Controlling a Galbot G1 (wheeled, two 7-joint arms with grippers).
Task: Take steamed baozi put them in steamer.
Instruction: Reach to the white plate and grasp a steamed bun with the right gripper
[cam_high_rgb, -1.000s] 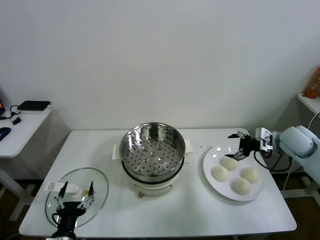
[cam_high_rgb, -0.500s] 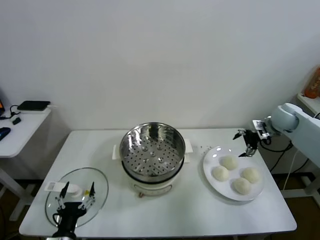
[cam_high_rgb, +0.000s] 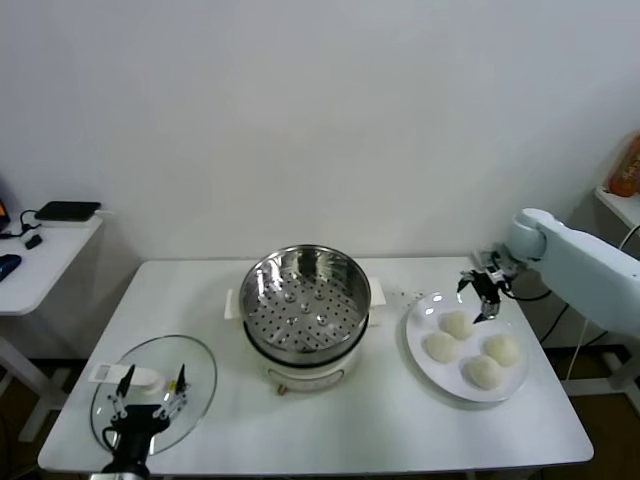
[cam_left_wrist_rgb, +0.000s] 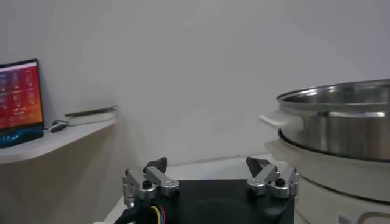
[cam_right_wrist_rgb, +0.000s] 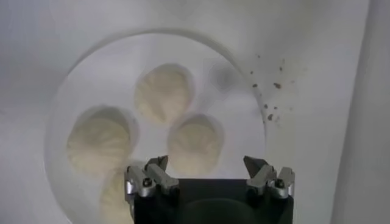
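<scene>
Right gripper has swung in over the plate, jaws wide, empty. All four baozi remain there; steamer empty. Left gripper idle, jaws wide.

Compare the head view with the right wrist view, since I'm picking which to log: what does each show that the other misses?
Only the head view shows the empty steamer, the glass lid and the left gripper open by the lid. Only the right wrist view shows dark crumbs beside the plate up close. Both show the open right gripper above the plate holding four steamed baozi.
</scene>
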